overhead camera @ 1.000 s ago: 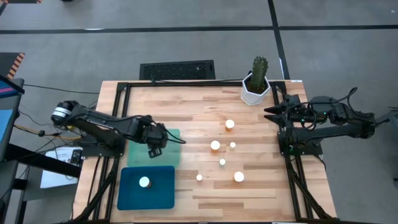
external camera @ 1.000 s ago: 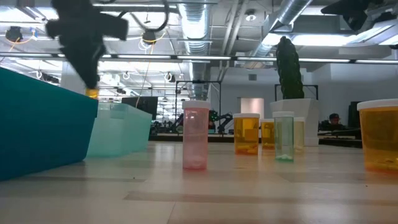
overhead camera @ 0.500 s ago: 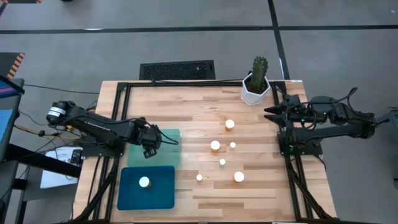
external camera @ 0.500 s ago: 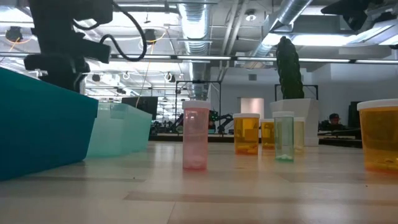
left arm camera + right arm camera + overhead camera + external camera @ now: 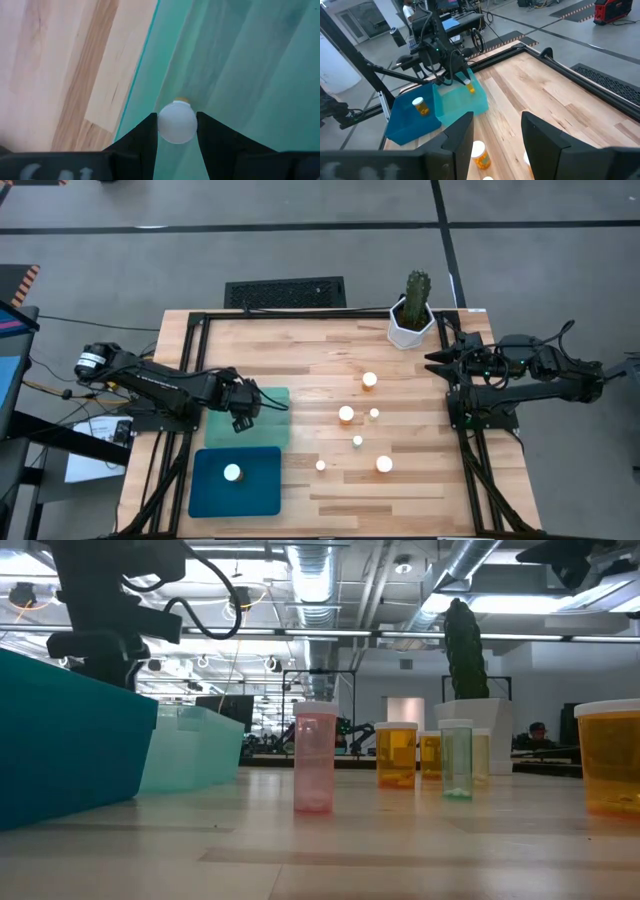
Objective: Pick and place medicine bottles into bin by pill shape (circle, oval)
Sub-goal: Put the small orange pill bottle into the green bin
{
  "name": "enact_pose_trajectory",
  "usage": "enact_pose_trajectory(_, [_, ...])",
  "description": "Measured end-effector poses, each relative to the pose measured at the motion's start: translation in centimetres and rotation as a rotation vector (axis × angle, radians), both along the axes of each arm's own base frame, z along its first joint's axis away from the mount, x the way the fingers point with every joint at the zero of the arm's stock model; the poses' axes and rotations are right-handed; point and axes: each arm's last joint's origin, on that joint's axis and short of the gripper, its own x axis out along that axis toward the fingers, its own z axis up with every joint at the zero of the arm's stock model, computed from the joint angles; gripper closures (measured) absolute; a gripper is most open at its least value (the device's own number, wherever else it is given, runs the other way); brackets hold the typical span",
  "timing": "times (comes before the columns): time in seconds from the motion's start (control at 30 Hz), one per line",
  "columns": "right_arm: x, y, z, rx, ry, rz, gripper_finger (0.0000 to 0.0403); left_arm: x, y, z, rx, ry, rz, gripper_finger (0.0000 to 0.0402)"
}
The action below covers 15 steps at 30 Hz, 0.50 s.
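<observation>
— What is shown over the pale green bin?

— The left end effector is seen clamped on a medicine bottle, white cap up between the two fingers, held above the bin's middle. The bottle's long axis is judged upright, running straight down toward the bin floor, so the drop spot lies directly beneath the end effector, not off to a side.

— And the other bottles?

— One is already lodged in the dark teal bin. Six more, among them a large one and one near the cactus pot, are left standing on the bench, all nearer the right arm. The right end effector is parked at the bench's edge beside the pot, its fingers spread apart and nothing between them.

— What cannot be made out?

— The pills' shape cannot be read in any view. In the wrist view, the amber body is almost wholly hidden under the cap. In the low view, the held bottle is masked by the teal bin's wall, and its height above the bin floor cannot be judged.
</observation>
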Motion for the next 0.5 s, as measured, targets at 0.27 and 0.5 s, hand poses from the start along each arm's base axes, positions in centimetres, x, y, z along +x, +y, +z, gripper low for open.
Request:
enact_pose_trajectory(0.27, [0.0,0.0,0.0,-0.001,0.0,0.0,0.0228,0.3,0.8,0.0,0.004,-0.002,-0.005,0.0284])
enact_pose_trajectory(0.5, [0.0,0.0,0.0,-0.001,0.0,0.0,0.0228,0.4,1.4,0.0,0.007,0.001,-0.012,0.0284])
